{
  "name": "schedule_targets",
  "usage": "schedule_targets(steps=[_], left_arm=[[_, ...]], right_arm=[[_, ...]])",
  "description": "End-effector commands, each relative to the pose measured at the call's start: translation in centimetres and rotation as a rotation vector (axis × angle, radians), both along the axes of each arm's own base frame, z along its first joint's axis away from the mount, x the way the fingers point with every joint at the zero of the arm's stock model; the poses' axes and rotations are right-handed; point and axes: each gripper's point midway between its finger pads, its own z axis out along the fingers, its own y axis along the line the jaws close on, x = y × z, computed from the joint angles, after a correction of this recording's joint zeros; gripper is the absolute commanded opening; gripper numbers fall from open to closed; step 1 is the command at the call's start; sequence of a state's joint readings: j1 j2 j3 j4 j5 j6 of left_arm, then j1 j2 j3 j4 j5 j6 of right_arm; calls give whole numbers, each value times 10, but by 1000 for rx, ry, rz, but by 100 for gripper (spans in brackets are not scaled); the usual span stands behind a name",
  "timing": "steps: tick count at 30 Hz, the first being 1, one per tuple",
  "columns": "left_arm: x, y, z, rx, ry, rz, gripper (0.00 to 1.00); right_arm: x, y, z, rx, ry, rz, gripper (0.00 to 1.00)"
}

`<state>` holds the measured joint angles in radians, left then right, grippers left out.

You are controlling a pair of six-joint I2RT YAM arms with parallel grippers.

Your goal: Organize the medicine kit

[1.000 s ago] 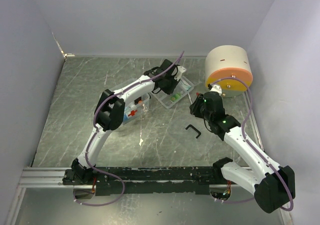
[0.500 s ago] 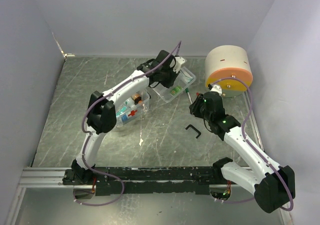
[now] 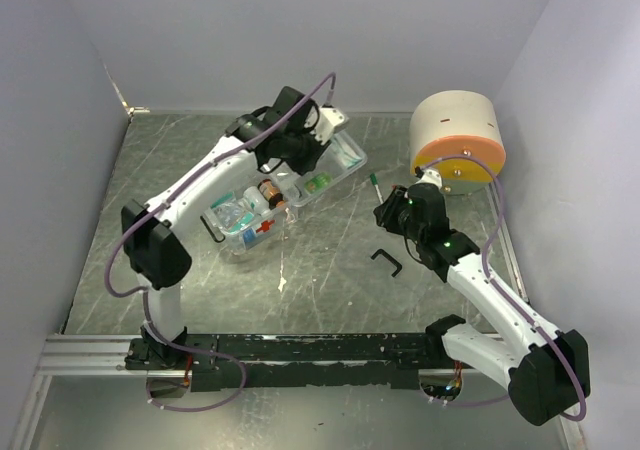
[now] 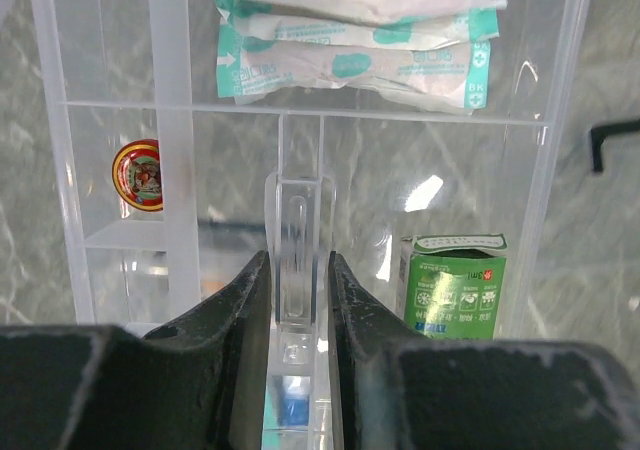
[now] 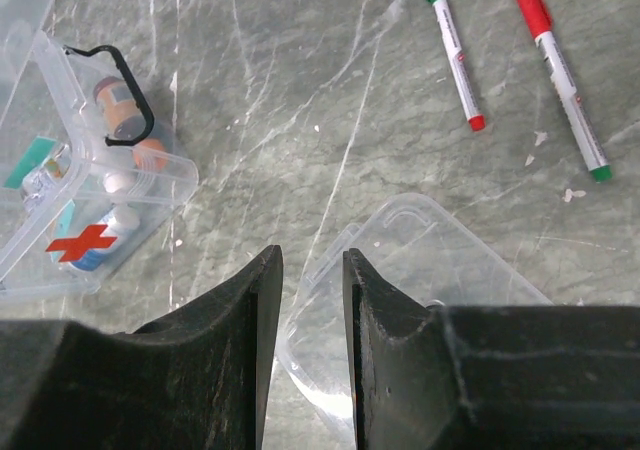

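Note:
My left gripper (image 3: 308, 156) (image 4: 298, 260) is shut on the upright centre handle (image 4: 300, 240) of a clear divided tray (image 3: 346, 160) (image 4: 560, 170). The tray holds white-and-teal dressing packets (image 4: 355, 30), a small round red tin (image 4: 138, 175) and a green box (image 4: 457, 285). It hangs over the far right end of the clear kit box with a red cross (image 3: 250, 226) (image 5: 80, 242). My right gripper (image 3: 386, 210) (image 5: 312, 257) is part open above a clear lid (image 5: 430, 290), to the right of the box.
A green-capped marker (image 5: 450, 50) (image 3: 375, 182) and a red-capped marker (image 5: 560, 80) lie on the table beyond the lid. A black U-shaped handle (image 3: 387, 261) lies near the right arm. A big cream drum with an orange face (image 3: 457, 140) stands at the back right.
My left gripper has carried the tray leftward, from beside the drum side toward the kit box, and the left arm has stretched out. The right arm has hardly moved.

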<state>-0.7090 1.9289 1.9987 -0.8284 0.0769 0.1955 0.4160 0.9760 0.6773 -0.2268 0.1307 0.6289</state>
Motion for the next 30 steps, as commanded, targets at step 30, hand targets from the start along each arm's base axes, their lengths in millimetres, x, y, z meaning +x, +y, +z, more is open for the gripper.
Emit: schedule_targets(steps=[30], left_arm=[[-22, 164, -67, 119, 92, -57, 22]], right_arm=[[22, 31, 2, 35, 5, 118, 31]])
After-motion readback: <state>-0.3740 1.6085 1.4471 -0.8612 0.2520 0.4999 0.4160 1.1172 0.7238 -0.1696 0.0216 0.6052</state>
